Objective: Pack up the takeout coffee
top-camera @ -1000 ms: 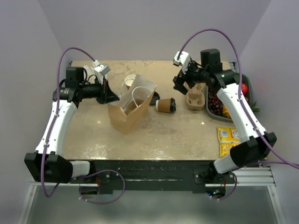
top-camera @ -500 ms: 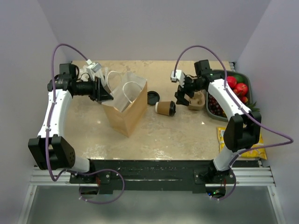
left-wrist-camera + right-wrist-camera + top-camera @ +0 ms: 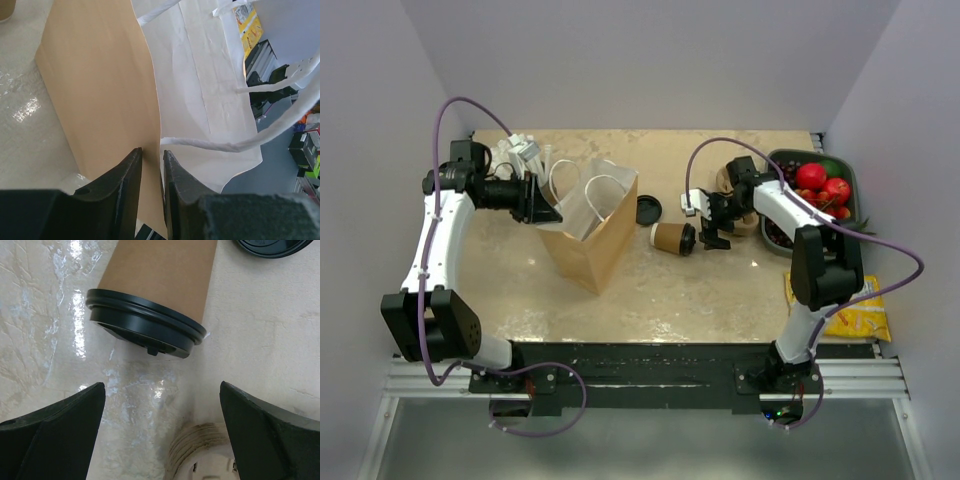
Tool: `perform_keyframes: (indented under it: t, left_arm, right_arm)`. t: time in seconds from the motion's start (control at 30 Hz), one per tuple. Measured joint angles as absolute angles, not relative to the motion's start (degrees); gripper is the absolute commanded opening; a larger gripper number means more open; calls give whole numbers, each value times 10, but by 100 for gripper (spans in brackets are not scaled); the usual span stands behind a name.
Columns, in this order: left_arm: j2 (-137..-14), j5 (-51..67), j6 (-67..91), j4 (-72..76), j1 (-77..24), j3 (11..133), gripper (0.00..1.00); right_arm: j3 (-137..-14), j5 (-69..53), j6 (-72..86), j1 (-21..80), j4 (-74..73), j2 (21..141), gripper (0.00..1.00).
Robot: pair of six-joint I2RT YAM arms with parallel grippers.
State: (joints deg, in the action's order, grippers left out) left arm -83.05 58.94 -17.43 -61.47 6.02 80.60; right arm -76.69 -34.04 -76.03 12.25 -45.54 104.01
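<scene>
1. The takeout coffee (image 3: 672,237) lies on its side on the marbled table (image 3: 670,295), just right of the brown paper bag (image 3: 592,240) and outside it. Its black lid is on and faces right.
2. In the right wrist view the coffee's lidded end (image 3: 145,322) is straight ahead of the camera, with the kraft wall running away behind it.
3. The right gripper (image 3: 706,228) sits low at that lidded end. Its jaws are spread wide with nothing between them, and neither finger (image 3: 55,435) touches the cup.
4. A loose black lid (image 3: 647,209) lies flat on the table just behind the coffee.
5. The bag stands upright with its mouth open and its white handles raised.
6. The left gripper (image 3: 544,208) is at the bag's left rim. Its jaws are parted by a narrow slit and straddle the paper wall (image 3: 100,85), and the paper does not look pinched.
7. A pulp cup carrier (image 3: 744,213) sits just beyond the right gripper.
8. A dark bowl of fruit (image 3: 820,185) stands at the table's right edge.
9. Yellow packets (image 3: 860,318) lie nearer the front.
</scene>
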Motion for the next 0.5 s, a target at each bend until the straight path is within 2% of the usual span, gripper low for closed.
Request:
perform_keyframes:
  t: [0.5]
  left_arm:
    - [-828, 582, -176, -618, 60, 804, 29]
  right_arm:
    - [-674, -341, -705, 176, -350, 1009, 97]
